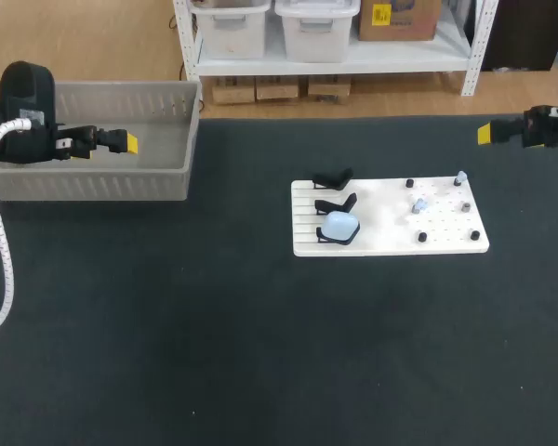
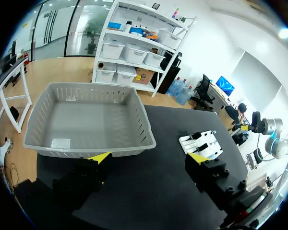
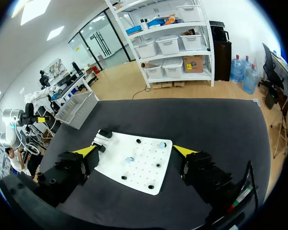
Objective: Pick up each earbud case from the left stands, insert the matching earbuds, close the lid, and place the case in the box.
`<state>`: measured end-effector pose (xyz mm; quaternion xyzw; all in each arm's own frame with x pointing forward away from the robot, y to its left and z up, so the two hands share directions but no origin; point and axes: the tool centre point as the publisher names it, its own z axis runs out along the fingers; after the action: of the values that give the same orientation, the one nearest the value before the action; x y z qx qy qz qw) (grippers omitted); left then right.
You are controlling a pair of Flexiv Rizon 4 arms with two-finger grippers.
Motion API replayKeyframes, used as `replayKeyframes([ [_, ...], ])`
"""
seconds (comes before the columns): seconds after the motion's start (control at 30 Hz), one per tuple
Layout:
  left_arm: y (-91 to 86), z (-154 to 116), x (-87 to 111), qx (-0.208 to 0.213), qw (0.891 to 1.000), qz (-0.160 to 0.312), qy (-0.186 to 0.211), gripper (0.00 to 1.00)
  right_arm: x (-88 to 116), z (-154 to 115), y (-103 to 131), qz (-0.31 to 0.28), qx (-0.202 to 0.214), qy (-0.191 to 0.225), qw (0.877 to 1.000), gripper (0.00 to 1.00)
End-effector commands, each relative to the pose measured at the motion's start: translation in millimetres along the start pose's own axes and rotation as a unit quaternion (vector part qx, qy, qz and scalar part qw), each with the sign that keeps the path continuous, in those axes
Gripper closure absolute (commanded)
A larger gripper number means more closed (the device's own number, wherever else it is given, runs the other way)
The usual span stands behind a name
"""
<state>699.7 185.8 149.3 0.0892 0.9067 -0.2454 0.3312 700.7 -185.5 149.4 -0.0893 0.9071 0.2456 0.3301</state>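
Seeing left gripper [image 1: 121,141] parked over the grey box [image 1: 93,181] at the table's far left, fingers wide apart, gripping nothing. Confirmed from its wrist view: left gripper [image 2: 150,158] with both yellow tips spread, grey box [image 2: 89,86] just ahead, one pale patch [image 2: 61,143] on the box floor.

Right gripper [image 1: 488,133] out at the far right edge, well apart from the white board [image 1: 372,232], fingers likewise spread with nothing between. From its wrist view: right gripper [image 3: 135,151] with the white board [image 3: 139,172] ahead, between the spread fingers.

Board lying mid-table, right of centre, well apart from the box. Counting three black stands [image 1: 335,203] in a row along its left side. Pale blue earbud case [image 1: 339,226] sitting on the nearest stand; lid state not readable. Other two stands carrying nothing.

Two pale earbuds [image 1: 418,203] on the board's right half: one near the middle, one [image 1: 460,176] by the far right corner. Small black pegs [image 1: 422,237] dotted around them. Both earbuds [image 3: 162,144] also visible in the right wrist view, stands [image 3: 103,135] at the board end facing the box [image 3: 77,108].
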Motion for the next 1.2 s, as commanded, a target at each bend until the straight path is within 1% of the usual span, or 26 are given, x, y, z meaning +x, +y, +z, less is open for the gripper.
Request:
replayKeyframes([
  [0.03,-1.4,0,-0.9,-0.004,1.0,-0.001,0.002,0.0,0,0,0,0.0,0.0,0.0,1.0,0.0],
  [0.8,-1.4,0,-0.9,-0.004,1.0,-0.001,0.002,0.0,0,0,0,0.0,0.0,0.0,1.0,0.0],
  [0.83,-3.2,0,-1.9,0.003,1.0,0.006,0.004,0.0,0,0,0,0.0,0.0,0.0,1.0,0.0],
  [0.87,-5.1,0,-2.7,0.019,1.0,0.024,0.001,0.0,0,0,0,0.0,0.0,0.0,1.0,0.0],
  [0.93,-9.8,0,-4.4,0.028,0.999,0.045,-0.003,0.0,0,0,0,0.0,0.0,0.0,1.0,0.0],
  [1.0,-16.2,1,-7.7,0.051,0.996,0.075,-0.011,0.0,0,0,0,0.0,0.0,0.0,1.0,0.0],
  [1.1,-27.9,1,-10.6,0.088,0.989,0.118,-0.025,0.0,0,0,0,0.0,0.0,0.0,1.0,0.0],
  [1.2,-40.3,1,-12.0,0.129,0.977,0.168,-0.024,0.0,0,0,0,0.0,0.0,0.0,1.0,0.0],
])
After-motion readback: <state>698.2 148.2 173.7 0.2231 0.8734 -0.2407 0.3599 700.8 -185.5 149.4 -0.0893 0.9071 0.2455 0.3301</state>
